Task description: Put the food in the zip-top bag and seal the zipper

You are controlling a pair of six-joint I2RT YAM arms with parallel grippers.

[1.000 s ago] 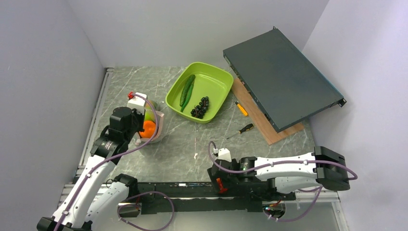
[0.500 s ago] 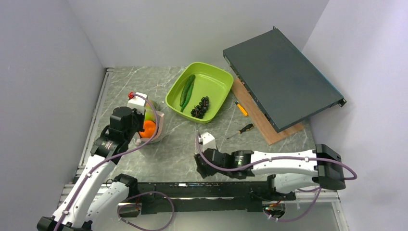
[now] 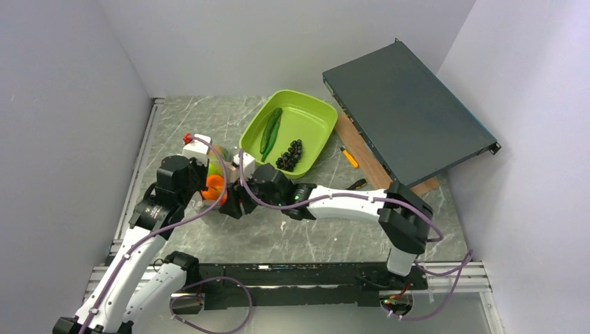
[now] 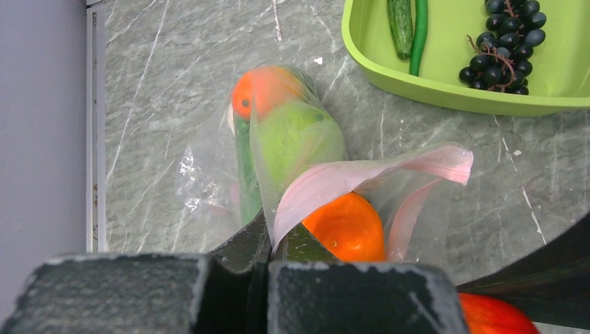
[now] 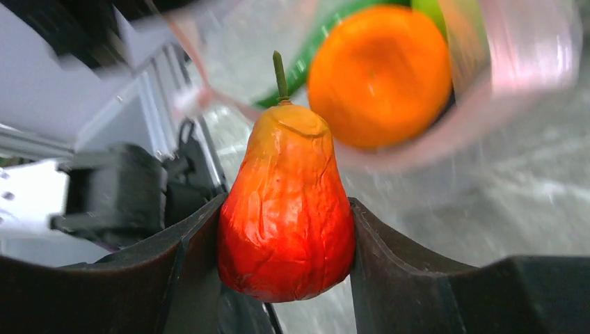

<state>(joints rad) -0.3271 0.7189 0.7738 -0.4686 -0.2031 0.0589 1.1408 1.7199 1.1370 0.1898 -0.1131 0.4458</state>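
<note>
The clear zip-top bag (image 4: 209, 163) lies at the table's left and also shows in the top view (image 3: 228, 175). It holds a green apple (image 4: 299, 139), an orange (image 4: 264, 90) deeper in and a second orange (image 4: 346, 226) at its mouth. My left gripper (image 4: 275, 240) is shut on the pink zipper strip (image 4: 362, 174) and holds the mouth open. My right gripper (image 5: 285, 209) is shut on a red pear-shaped fruit (image 5: 285, 202), just in front of the open mouth (image 3: 233, 207). Cucumber (image 3: 268, 129), green pod (image 4: 419, 35) and dark grapes (image 3: 291, 154) lie in the tray.
The lime-green tray (image 3: 316, 115) stands behind the bag. A dark flat case (image 3: 407, 111) leans on a wooden board (image 3: 376, 170) at the right. An orange-handled and a dark-handled screwdriver lie beside the board. A wall runs close on the left.
My right arm has swung from the table's front edge leftward to the bag's mouth, carrying the red pear-shaped fruit. My left gripper has kept its hold on the zipper strip.
</note>
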